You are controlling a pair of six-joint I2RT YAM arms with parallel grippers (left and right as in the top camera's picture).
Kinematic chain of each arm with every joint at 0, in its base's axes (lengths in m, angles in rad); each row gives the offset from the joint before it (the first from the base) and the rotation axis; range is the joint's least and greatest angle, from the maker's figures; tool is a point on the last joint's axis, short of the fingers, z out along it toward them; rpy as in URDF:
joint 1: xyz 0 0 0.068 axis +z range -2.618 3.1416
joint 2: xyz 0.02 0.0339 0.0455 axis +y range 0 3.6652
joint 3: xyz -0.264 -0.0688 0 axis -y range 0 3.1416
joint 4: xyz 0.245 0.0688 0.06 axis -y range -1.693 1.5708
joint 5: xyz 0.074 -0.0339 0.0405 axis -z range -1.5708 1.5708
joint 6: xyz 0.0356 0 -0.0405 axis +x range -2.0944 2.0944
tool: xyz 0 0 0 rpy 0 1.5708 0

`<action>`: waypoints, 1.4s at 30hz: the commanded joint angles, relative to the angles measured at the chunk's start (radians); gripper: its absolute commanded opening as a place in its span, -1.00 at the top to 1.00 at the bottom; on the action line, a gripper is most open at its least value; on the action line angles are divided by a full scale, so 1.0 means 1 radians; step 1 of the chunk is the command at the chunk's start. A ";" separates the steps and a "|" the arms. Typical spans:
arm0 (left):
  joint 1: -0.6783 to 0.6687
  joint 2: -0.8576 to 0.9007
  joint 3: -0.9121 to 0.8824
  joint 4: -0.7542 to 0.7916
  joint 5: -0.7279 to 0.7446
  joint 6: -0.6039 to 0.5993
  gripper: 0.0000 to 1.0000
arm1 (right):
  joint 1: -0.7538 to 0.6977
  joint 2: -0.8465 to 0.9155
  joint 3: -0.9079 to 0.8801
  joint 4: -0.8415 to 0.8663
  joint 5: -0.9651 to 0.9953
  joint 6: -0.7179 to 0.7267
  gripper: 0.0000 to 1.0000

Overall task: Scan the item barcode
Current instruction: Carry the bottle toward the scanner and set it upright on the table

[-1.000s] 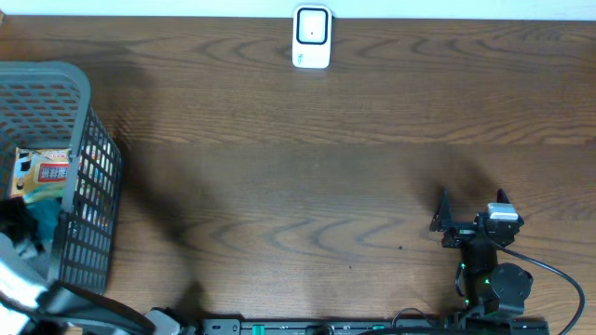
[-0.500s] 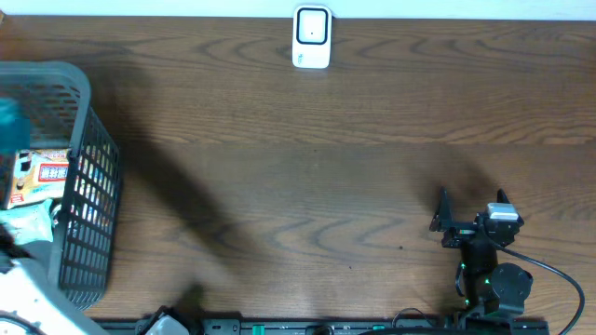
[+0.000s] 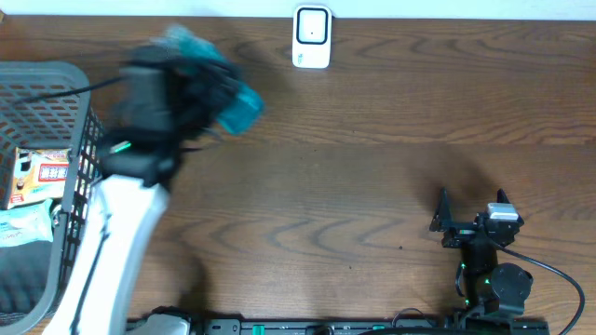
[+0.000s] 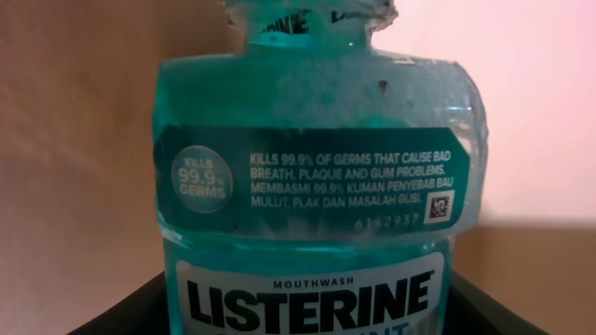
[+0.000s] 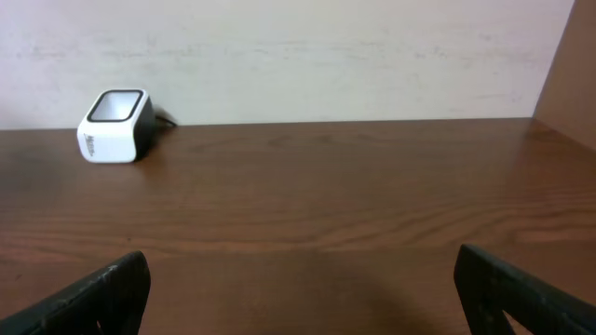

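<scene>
Item: 1 Listerine bottle (image 4: 307,186), clamped in my left gripper (image 3: 191,88), aloft between basket (image 3: 88,158) and scanner (image 3: 311,37); overhead blurred, tilt probably sideways. Right gripper (image 3: 472,207): jaws spread, empty. Handling: find the barcode, face it squarely to the scanner, pause there.

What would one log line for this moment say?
left gripper: holds mouthwash bottle above table, short of scanner | right gripper: open, empty | basket: packets inside
</scene>
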 commanded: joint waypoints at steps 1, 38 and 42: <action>-0.167 0.162 0.023 -0.008 -0.179 0.116 0.22 | -0.006 -0.004 -0.001 -0.004 -0.005 0.009 -0.98; -0.376 0.336 0.317 -0.266 -0.499 0.432 -0.96 | -0.006 -0.004 -0.001 -0.004 -0.005 0.009 -0.98; -0.288 0.176 0.473 -0.332 -0.648 0.454 -0.96 | -0.006 -0.004 -0.001 -0.004 -0.005 0.009 -0.99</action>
